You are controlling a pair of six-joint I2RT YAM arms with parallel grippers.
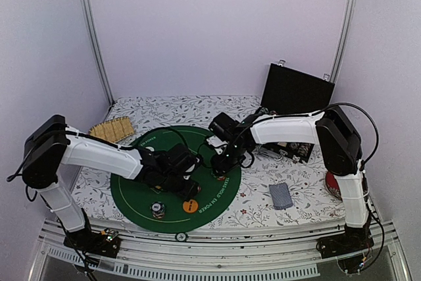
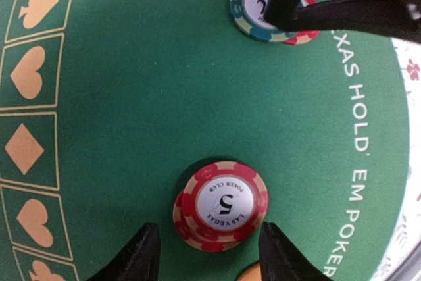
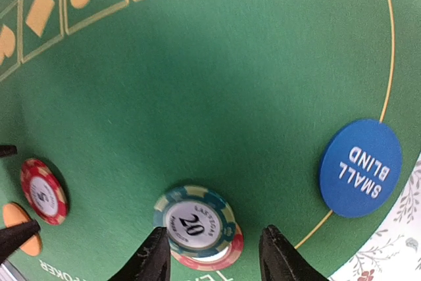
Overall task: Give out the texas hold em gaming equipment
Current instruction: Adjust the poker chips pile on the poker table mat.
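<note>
Two red "5" poker chips [image 2: 222,205] lie stacked and slightly offset on the green felt mat [image 2: 131,97], just ahead of my left gripper [image 2: 210,258]. Its fingers stand open on either side, touching neither chip. A teal "20" chip [image 3: 194,222] rests on a red chip, between the open fingers of my right gripper [image 3: 212,255]; the left fingertip [image 3: 148,255] is at its edge. A blue "SMALL BLIND" button [image 3: 360,167] lies to the right. In the top view both grippers, the left [image 1: 187,181] and the right [image 1: 220,162], hang over the mat's right half, close together.
A striped chip [image 1: 156,209] and an orange button [image 1: 190,206] sit at the mat's near edge. A card deck [image 1: 281,195] lies face down on the floral cloth at right. The open black case [image 1: 296,90], a bamboo mat [image 1: 113,128] and a red disc [image 1: 332,185] ring the area.
</note>
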